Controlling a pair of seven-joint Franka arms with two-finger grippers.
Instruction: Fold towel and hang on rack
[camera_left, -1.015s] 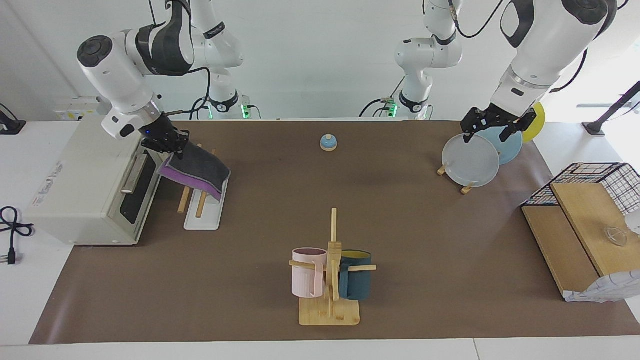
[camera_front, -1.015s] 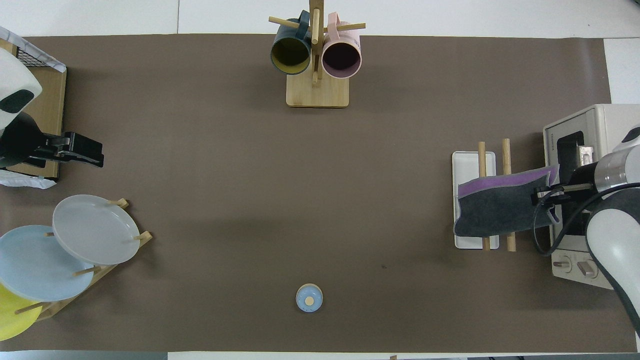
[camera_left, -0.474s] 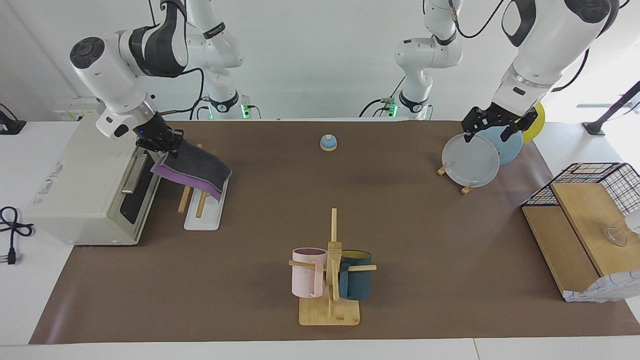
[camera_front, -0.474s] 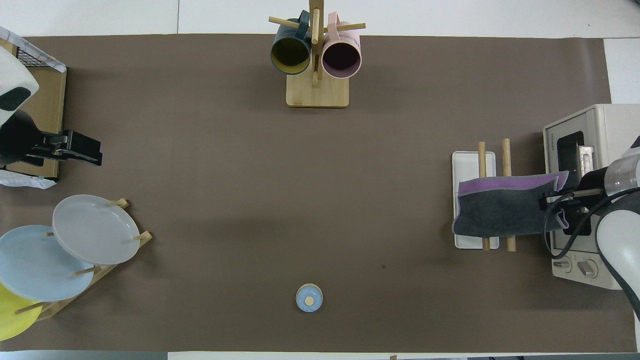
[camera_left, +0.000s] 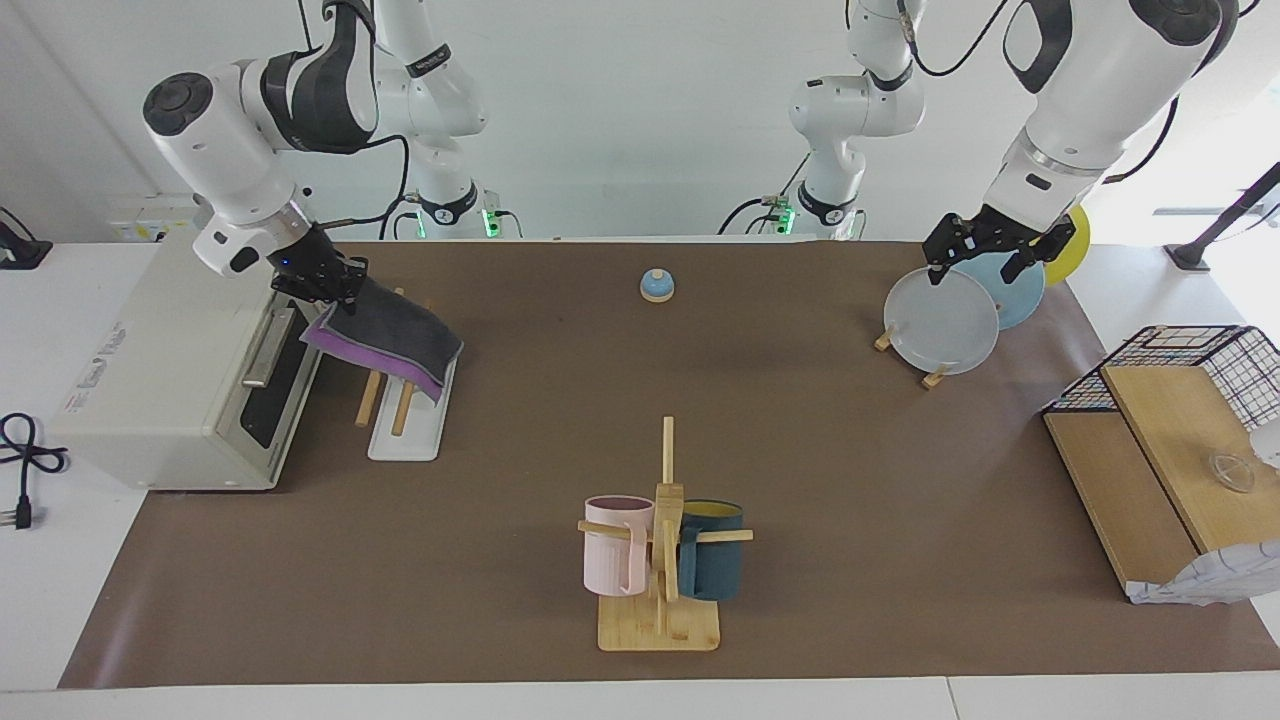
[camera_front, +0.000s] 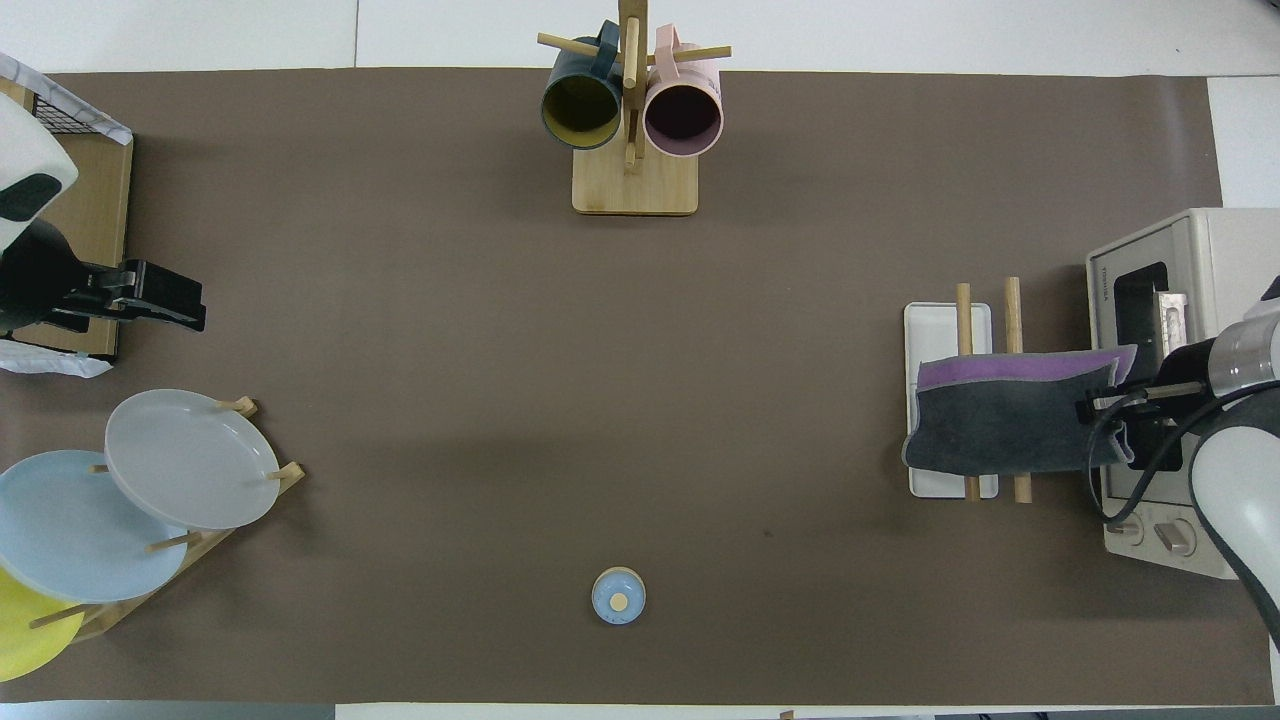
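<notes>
The towel (camera_left: 395, 335), dark grey on top with a purple edge showing, lies folded across the two slanting wooden rods of the rack (camera_left: 405, 440). From above, the towel (camera_front: 1000, 425) covers the part of the rack (camera_front: 940, 320) nearer to the robots. My right gripper (camera_left: 335, 290) is shut on the towel's edge, on the side toward the toaster oven, and shows there in the overhead view too (camera_front: 1095, 410). My left gripper (camera_left: 975, 268) hangs open near the plate stand with nothing in it, and waits.
A toaster oven (camera_left: 170, 380) stands right beside the rack at the right arm's end. A wooden mug stand (camera_left: 660, 560) with two mugs is farthest from the robots. A plate stand (camera_left: 940, 320), a small bell (camera_left: 657, 285) and a wire basket with boards (camera_left: 1170, 420) are also there.
My right gripper has drawn the towel's edge a little toward the toaster oven, and the towel has slid slightly along the rods toward the robots. The left arm has barely moved.
</notes>
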